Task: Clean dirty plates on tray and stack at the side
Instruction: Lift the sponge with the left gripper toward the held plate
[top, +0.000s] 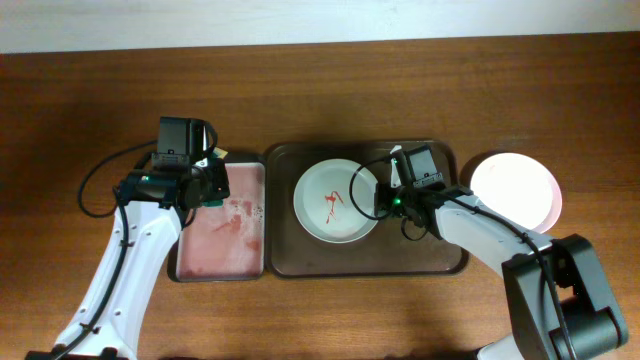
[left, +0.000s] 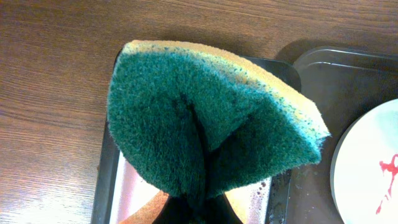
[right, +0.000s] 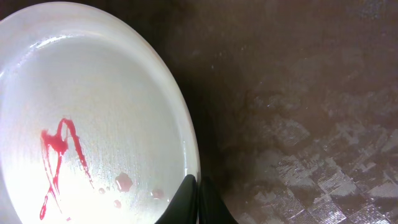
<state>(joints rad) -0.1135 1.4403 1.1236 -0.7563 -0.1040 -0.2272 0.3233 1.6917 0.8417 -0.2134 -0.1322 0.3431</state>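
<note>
From overhead, my left arm stretched up the frame's left side, with my left pincer (top: 212, 185) above the shallow pinkish wash tray (top: 220, 250). My right arm bent leftward, bringing my right pincer (top: 385, 202) to the red-stained round white plate (top: 335, 200) on the dark brown tray (top: 440, 262) at frame centre.

In the left wrist view, my left pincer clamped a folded green-and-yellow sponge (left: 205, 118).

In the right wrist view, my right pincer pinched the plate's rim at bottom centre.

The sponge (left: 211, 124) covers the jaws of the left gripper (top: 214, 184) and most of the small tray (left: 103, 180). The right wrist view crops the dirty plate (right: 93, 112).
</note>
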